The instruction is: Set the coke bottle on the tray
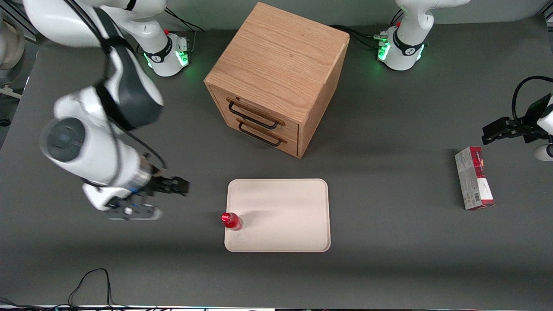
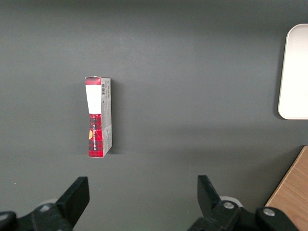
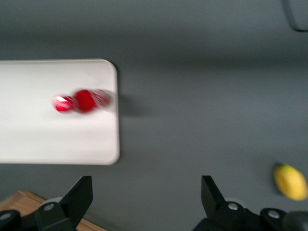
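The small red coke bottle [image 1: 231, 220] stands upright on the cream tray [image 1: 285, 216], at the tray's edge toward the working arm's end. It also shows on the tray [image 3: 48, 139] in the right wrist view [image 3: 84, 101]. My gripper [image 1: 183, 186] is open and empty. It hangs above the bare table beside the tray, apart from the bottle, toward the working arm's end and slightly farther from the front camera. In the wrist view its fingers [image 3: 79, 195] stand wide apart over grey table.
A wooden two-drawer cabinet [image 1: 276, 77] stands farther from the front camera than the tray. A grey-and-red carton [image 1: 473, 178] lies toward the parked arm's end. A yellow lemon-like object [image 3: 290, 182] lies on the table near my gripper.
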Available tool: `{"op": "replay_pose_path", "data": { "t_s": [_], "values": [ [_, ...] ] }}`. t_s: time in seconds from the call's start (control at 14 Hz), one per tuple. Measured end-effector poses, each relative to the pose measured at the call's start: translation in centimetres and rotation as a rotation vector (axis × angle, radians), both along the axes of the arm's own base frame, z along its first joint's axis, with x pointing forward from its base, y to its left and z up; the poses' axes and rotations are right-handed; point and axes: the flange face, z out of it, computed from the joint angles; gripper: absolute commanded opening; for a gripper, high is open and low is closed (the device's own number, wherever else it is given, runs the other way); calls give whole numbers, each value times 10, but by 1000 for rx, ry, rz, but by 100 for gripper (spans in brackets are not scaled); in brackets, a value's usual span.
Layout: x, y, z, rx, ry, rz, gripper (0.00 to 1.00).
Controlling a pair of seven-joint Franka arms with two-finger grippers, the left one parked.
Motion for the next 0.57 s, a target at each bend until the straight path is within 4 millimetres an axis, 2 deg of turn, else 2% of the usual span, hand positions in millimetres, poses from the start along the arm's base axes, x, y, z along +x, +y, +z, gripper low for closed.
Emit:
{"op": "replay_pose_path", "data": {
  "t_s": [0.21,0.43,0.57],
  "values": [
    [-63,-58,47,-38,-15,-54,100],
    [-120,-91,74,-57,-15,-83,100],
    [-142,-104,83,-45,9,-67,100]
  ]
}}
